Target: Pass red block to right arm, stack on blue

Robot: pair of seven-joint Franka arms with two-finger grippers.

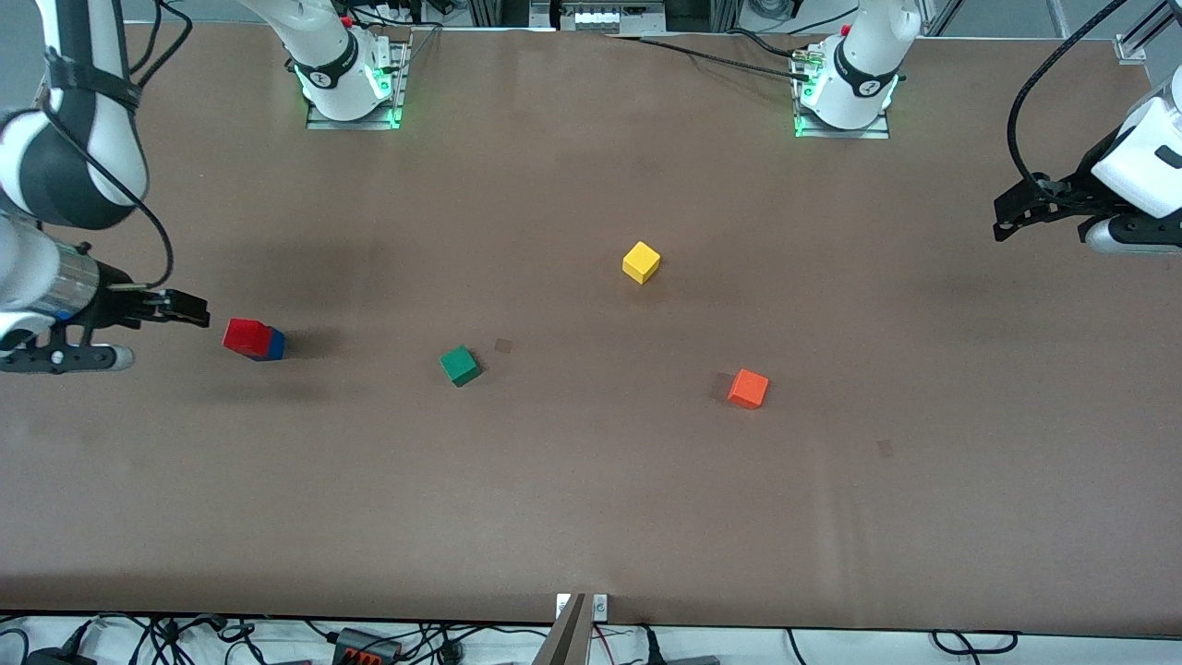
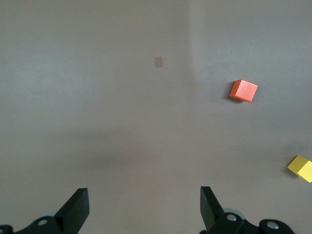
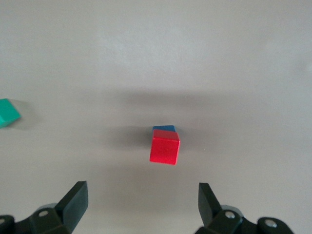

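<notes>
The red block (image 1: 245, 336) sits on top of the blue (image 1: 275, 345) near the right arm's end of the table. In the right wrist view the red block (image 3: 164, 149) covers nearly all of the blue cube (image 3: 163, 128). My right gripper (image 1: 199, 309) hovers over the table just beside the stack, toward the right arm's end, apart from it. It is open (image 3: 143, 204) with nothing between its fingers. My left gripper (image 1: 1005, 220) waits over the left arm's end of the table, open (image 2: 145, 207) and empty.
A green cube (image 1: 459, 365) lies beside the stack toward the table's middle. A yellow cube (image 1: 641, 262) sits in the middle, and an orange cube (image 1: 748, 389) lies nearer the front camera than it. Both arm bases stand along the table edge farthest from the front camera.
</notes>
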